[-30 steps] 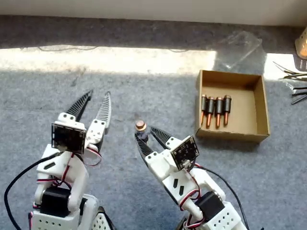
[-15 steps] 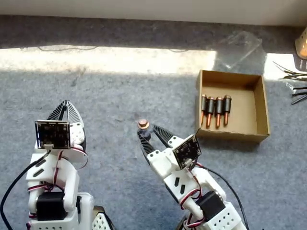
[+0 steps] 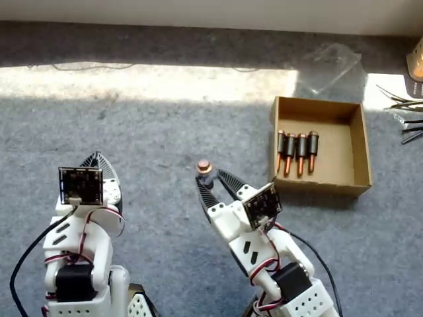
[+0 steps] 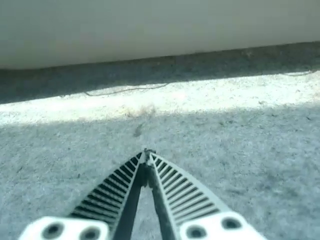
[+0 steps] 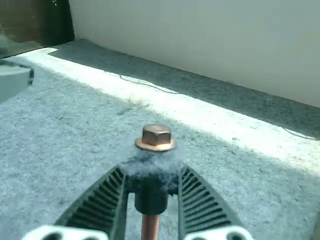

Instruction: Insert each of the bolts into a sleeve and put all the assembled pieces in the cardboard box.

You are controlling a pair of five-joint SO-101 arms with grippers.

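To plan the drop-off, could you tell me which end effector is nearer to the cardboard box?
Right. The right end effector, gripping a sleeved bolt, sits a short way from the cardboard box; the left end effector is much farther off, beyond it.

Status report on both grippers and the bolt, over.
Left gripper shut, empty. Right gripper shut on sleeve, bolt inserted, upright. Cardboard box holds four assembled pieces; nothing lies between.
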